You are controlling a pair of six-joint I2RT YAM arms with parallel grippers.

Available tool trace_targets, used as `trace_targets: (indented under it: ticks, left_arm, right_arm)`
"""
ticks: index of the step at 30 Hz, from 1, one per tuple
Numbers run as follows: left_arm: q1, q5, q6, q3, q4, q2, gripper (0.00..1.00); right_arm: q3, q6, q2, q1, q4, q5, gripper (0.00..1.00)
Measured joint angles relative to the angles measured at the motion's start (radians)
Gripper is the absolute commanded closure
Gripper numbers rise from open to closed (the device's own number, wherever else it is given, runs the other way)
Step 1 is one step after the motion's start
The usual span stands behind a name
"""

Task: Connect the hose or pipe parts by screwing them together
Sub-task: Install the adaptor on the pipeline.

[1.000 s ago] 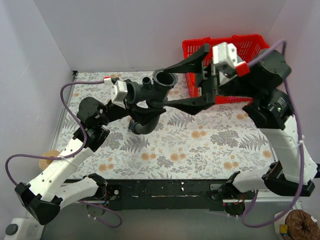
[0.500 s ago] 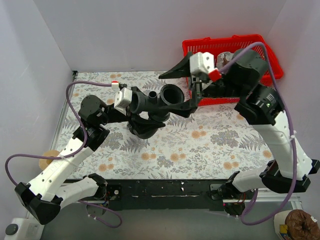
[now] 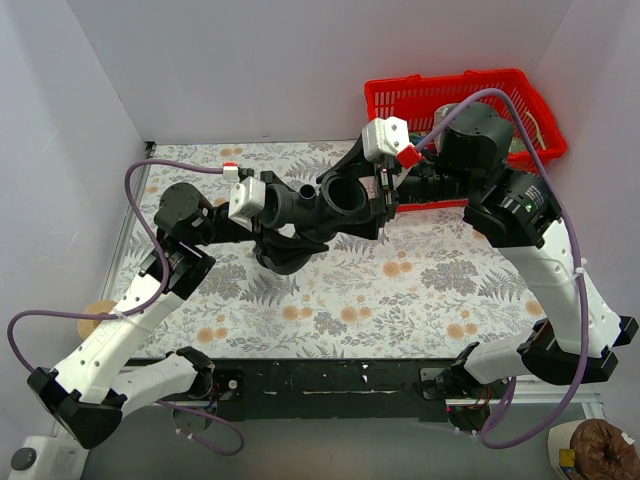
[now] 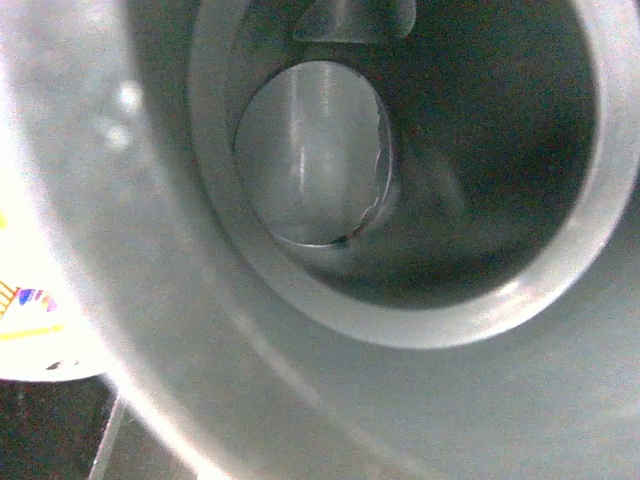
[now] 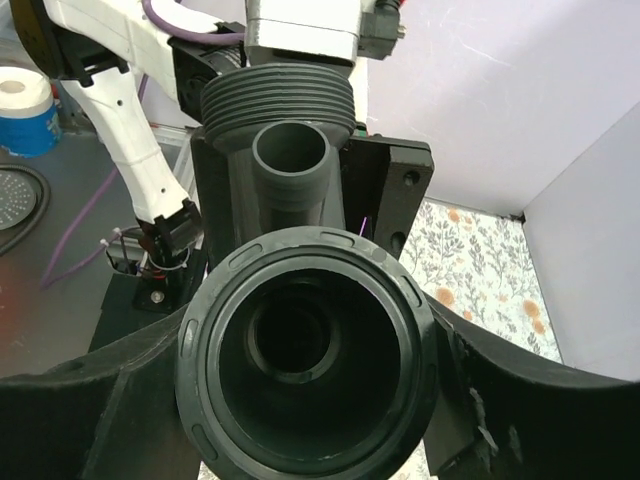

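Left claw (image 3: 272,205), pinching the threaded end (image 5: 280,95) of the dark grey plastic T-shaped fitting (image 3: 300,207) and holding it clear of the floral-patterned desk (image 3: 420,290). Its fingers are hidden in the left wrist view, which is filled by the blurred inside of a round opening.

Right claw (image 3: 347,200), fingers spread to either side of the fitting's wide round collar (image 5: 305,240). In the right wrist view they appear to touch the collar's rim, but the lower frame edge cuts them off and a firm grip cannot be confirmed. Beyond the collar rises a narrow side spigot (image 5: 290,160), with the threaded end behind it.

Black curved hose (image 3: 283,258), below the fitting and largely covered by it from above. Its ribs cannot be made out, nor whether it rests on the desk or joins the fitting.

Red plastic basket (image 3: 470,85), at the back right corner, just behind the right claw. White walls (image 3: 300,60) close the back and both sides. The widest room lies between the held fitting and the desk's near edge.
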Motion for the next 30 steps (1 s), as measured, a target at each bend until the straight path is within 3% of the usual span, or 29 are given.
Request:
trace_targets:
  ticks: [8, 13, 17, 23, 30]
  left_arm:
    - [0.001, -0.089, 0.063, 0.006, -0.025, 0.002, 1.00]
    - [-0.013, -0.166, 0.085, -0.026, 0.021, 0.000, 1.00]
    - [-0.021, -0.182, 0.086, -0.047, 0.051, -0.002, 1.00]
    - [-0.015, -0.255, 0.130, -0.061, 0.097, -0.023, 1.00]
    - [-0.044, -0.462, 0.356, -0.081, 0.112, -0.025, 1.00]
  right_arm:
    - [-0.031, 0.056, -0.018, -0.002, 0.018, 0.098, 0.99]
    - [-0.267, 0.135, -0.151, -0.003, 0.196, 0.229, 0.99]
    - [-0.361, 0.199, -0.208, -0.004, 0.272, 0.282, 0.99]
    - [-0.304, 0.333, -0.158, -0.002, 0.278, 0.352, 0.99]
    - [-0.150, 0.510, -0.043, 0.002, 0.164, 0.513, 0.99]
